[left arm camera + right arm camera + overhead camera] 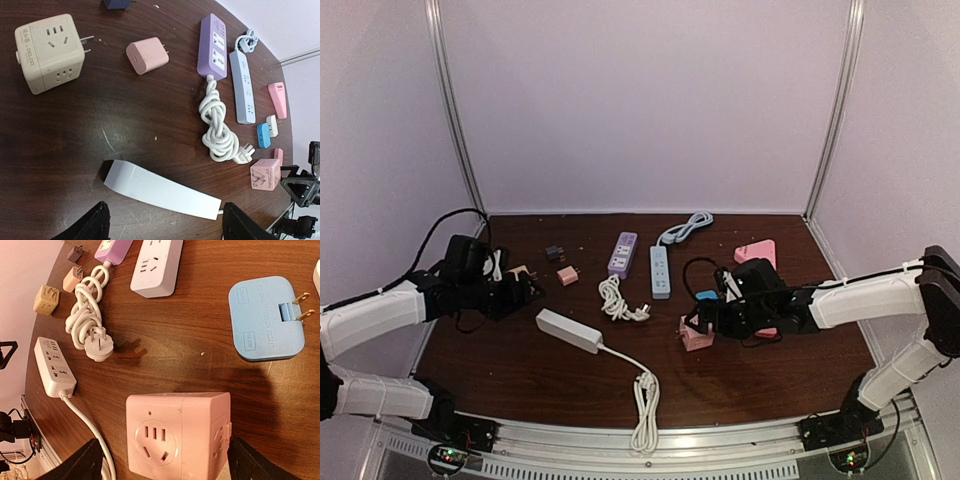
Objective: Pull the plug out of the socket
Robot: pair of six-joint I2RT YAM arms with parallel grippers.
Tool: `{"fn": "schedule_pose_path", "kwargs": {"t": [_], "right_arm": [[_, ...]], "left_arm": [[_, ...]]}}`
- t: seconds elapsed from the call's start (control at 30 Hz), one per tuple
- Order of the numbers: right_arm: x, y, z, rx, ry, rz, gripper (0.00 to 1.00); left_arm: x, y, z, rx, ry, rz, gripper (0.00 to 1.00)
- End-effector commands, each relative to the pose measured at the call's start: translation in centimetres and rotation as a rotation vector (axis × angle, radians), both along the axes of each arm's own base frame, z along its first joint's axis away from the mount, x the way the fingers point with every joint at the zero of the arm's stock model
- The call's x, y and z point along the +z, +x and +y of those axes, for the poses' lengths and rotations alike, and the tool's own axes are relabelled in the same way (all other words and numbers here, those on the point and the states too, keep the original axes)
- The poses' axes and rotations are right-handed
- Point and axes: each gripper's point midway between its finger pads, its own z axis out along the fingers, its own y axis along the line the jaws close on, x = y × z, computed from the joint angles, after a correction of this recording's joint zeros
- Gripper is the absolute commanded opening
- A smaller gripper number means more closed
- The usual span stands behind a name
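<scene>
The pink cube socket [177, 432] sits right between the fingers [92, 462] of the right gripper [167, 467], which are spread wide. One finger stands clear of the cube; the other is at the cube's edge, and I cannot tell whether it touches. Beyond the fingertips and off to one side, the blue plug [265, 317] lies flat on the table [200, 355], apart from the cube, prongs bare. The left gripper [165, 225] is spread wide too, with the white power strip [160, 187] lying just ahead of the gap between its fingers [95, 225]. Farther ahead of those fingers lie a beige cube socket [47, 52], a pink charger [146, 55] and a purple strip [214, 45] with a knotted white cord [217, 125]
</scene>
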Motion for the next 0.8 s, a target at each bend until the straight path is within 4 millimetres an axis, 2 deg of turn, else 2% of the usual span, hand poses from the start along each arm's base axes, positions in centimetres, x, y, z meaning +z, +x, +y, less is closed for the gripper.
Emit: {"fn": "schedule_pose_path", "kwargs": {"t": [0.0, 0.13, 0.23, 0.33, 0.53, 0.67, 0.77], "right_arm": [[0.0, 0.0, -1.3, -0.028, -0.029, -0.024, 0.88], [1.1, 0.2, -1.4, -0.039, -0.017, -0.05, 0.91], [2.7, 0.6, -1.4, -0.042, -0.01, -0.087, 0.95], [4.8, 1.3, -1.5, -0.059, -0.012, -0.137, 0.99], [9.9, 2.7, -2.7, -0.115, -0.024, -0.274, 1.0], [14.4, 4.0, -5.6, -0.22, -0.08, -0.441, 1.0], [16.7, 5.1, -8.1, -0.302, -0.152, -0.529, 1.0]], "left_arm": [[2.5, 0.9, -1.4, -0.038, -0.027, -0.082, 0.78], [2.9, 0.8, -2.5, -0.061, -0.024, -0.097, 0.78], [3.8, 1.0, -3.2, -0.084, -0.017, -0.122, 0.8], [5.2, 1.4, -3.7, -0.107, -0.011, -0.157, 0.84], [9.1, 2.4, -3.8, -0.13, 0.027, -0.263, 0.97], [11.7, 3.3, -2.6, -0.106, 0.115, -0.353, 0.98], [13.6, 4.3, -1.5, -0.085, 0.21, -0.414, 0.98]]}}
